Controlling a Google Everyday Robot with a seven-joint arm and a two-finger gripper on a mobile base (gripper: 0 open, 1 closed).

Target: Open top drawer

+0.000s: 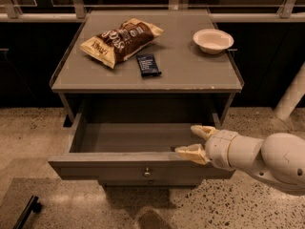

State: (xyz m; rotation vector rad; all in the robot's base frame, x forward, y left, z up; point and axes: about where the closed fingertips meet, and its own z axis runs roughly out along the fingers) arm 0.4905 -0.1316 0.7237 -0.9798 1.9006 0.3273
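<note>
The top drawer (100,168) stands open under the grey table top (200,73), its flat front jutting well out toward me over the speckled floor (33,132), with the small round metal knob (147,172) at the middle of that front. From here I can see down onto its bare grey bottom. The gripper (196,141) sits at the drawer's right end, reaching in from the right on a thick white arm (267,159). Its two tan fingers (190,152) are spread apart with nothing between them: the nearer one lies along the top edge of the drawer front, the farther one points over the inside of the drawer near its right wall. On the table top a brown and tan chip bag (121,39) lies at the left, a small dark wrapped bar (148,64) just beside it toward the middle, and a white bowl (213,40) stands at the back right, well apart from both. A short black object (26,213) lies on the floor at lower left.
</note>
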